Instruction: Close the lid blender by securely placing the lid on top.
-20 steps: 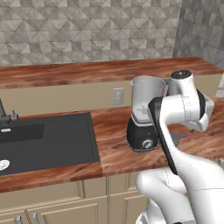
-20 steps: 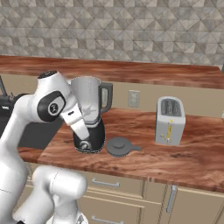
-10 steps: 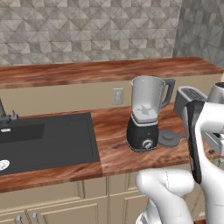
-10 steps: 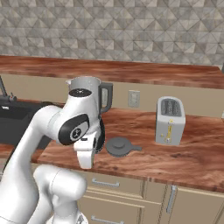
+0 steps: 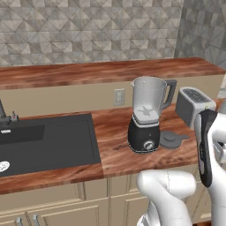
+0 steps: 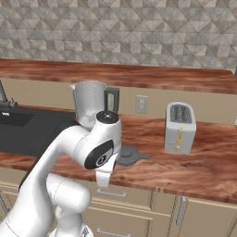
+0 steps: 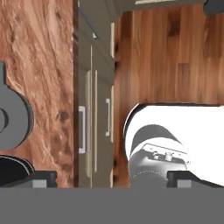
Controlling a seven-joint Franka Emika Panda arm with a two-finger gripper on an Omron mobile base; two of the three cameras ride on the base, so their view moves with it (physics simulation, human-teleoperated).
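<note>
The blender point(image 5: 147, 118) stands on the counter, a black base with a silver dial under a clear jar whose mouth is uncovered. Its jar point(image 6: 90, 107) rises behind my arm in the right base view. The lid point(image 5: 172, 139), a flat dark grey disc with a centre knob, lies on the counter just right of the base; it is also at the arm's right point(image 6: 130, 155) and at the hand view's left edge point(image 7: 14, 120). My gripper point(image 7: 111, 180) is open and holds nothing. It hangs off the counter's front edge point(image 6: 103, 177), beside the lid, pointing down at the cabinets.
A boxy silver toaster point(image 5: 194, 104) stands right of the lid. A dark sink point(image 5: 46, 142) fills the counter's left part. Cabinet doors point(image 7: 93, 109) and wooden floor point(image 7: 175, 57) lie below my hand. A wall outlet point(image 6: 141, 104) sits behind the blender.
My arm has swung away from in front of the blender, rightward and out over the counter's front edge. The lid and the blender have stayed in place.
</note>
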